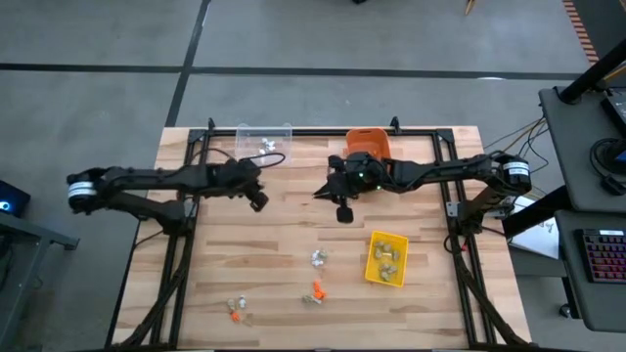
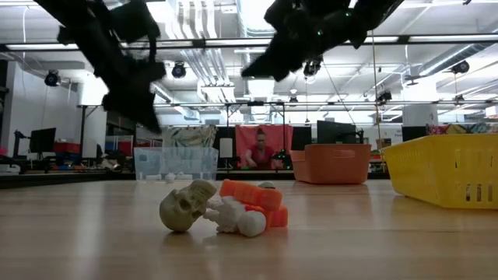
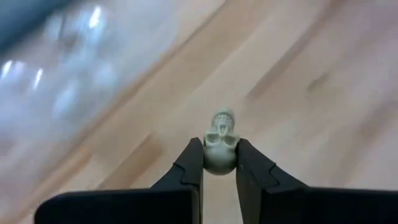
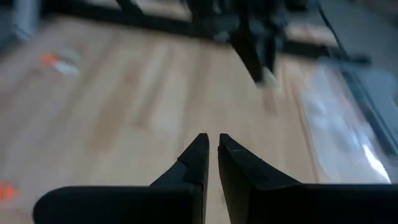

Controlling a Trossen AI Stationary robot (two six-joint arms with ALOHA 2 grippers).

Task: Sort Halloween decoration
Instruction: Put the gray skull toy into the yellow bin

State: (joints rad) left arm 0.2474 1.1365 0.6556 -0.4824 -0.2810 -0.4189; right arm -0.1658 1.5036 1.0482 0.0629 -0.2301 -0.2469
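High view: I see my left end effector [image 1: 258,199] above the tabletop [image 1: 245,264], just in front of the clear bin [image 1: 265,139]; my right end effector [image 1: 343,211] hangs mid-table, in front of the orange bin [image 1: 369,143]. The yellow bin [image 1: 386,258] sits toward the right front. Loose trinkets lie near the front edge: one cluster [image 1: 317,258] beside the yellow bin, another [image 1: 314,291] just in front of it, a third [image 1: 236,309] further left.

Low view: a tan skull [image 2: 187,206], a white piece [image 2: 240,219] and an orange piece [image 2: 253,196] lie touching on the tabletop; both arms hang overhead.

Left wrist view: my left end effector is clamped on a small tan-grey skull [image 3: 220,145], held above the wood.

Right wrist view: my right end effector [image 4: 211,144] has fingers nearly together, gripping nothing.
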